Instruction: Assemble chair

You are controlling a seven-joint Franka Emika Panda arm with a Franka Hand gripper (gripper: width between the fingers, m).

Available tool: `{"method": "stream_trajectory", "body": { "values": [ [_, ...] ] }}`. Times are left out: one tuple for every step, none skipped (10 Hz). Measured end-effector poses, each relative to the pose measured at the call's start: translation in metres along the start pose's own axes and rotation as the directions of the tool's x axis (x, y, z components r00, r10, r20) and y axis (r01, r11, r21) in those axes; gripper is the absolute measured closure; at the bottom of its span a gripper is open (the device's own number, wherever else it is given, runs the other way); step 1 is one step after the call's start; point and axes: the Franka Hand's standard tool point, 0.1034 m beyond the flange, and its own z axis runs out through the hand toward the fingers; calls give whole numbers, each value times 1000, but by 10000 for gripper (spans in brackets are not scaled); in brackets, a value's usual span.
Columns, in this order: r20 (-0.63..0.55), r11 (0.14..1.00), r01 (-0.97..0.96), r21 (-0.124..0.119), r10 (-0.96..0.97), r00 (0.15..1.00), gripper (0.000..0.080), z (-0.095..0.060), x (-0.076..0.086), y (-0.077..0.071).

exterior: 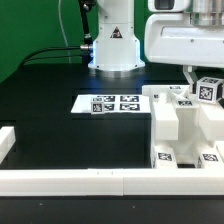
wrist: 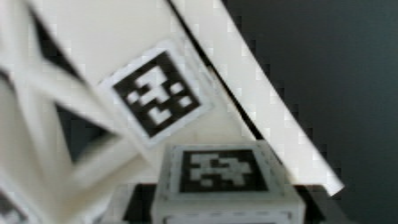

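Claw (exterior: pixel 197 80) hangs at the frame's upper right, above the chair parts (exterior: pixel 185 125); its fingers grip one of them. White tagged blocks cluster at right on the black bench (exterior: pixel 60 115), marker board (exterior: pixel 113 103) left of them, border rail (exterior: pixel 80 181) in front.

marker board (exterior: pixel 110 103) on table (exterior: pixel 60 125), chair parts (exterior: pixel 185 125) just beside

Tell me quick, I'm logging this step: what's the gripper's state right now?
Gripper: down among the white chair parts; gripping one of them.
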Motion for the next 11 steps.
{"method": "stream_trajectory", "body": {
  "values": [
    [-5, 993, -118, 18, 118, 993, 537, 0, 0, -1],
    [6, 961, -276, 30, 276, 961, 537, 0, -1, -3],
    [26, 918, -394, 42, 394, 919, 537, 0, -1, -3],
    [36, 898, -439, 42, 438, 898, 537, 0, 0, -2],
    [37, 889, -456, 40, 455, 890, 537, 1, -1, -2],
    [36, 893, -449, 39, 448, 893, 457, 2, -1, -2],
    [36, 893, -449, 39, 448, 894, 320, 2, -1, -2],
    [27, 942, -335, 32, 334, 942, 189, 2, 0, -1],
    [30, 983, -185, 24, 184, 982, 189, 1, 2, 0],
    [36, 996, -87, 27, 86, 996, 162, 1, 5, 1],
    [56, 999, 46, 8, -46, 997, 152, 3, 1, 3]
  ]
}}
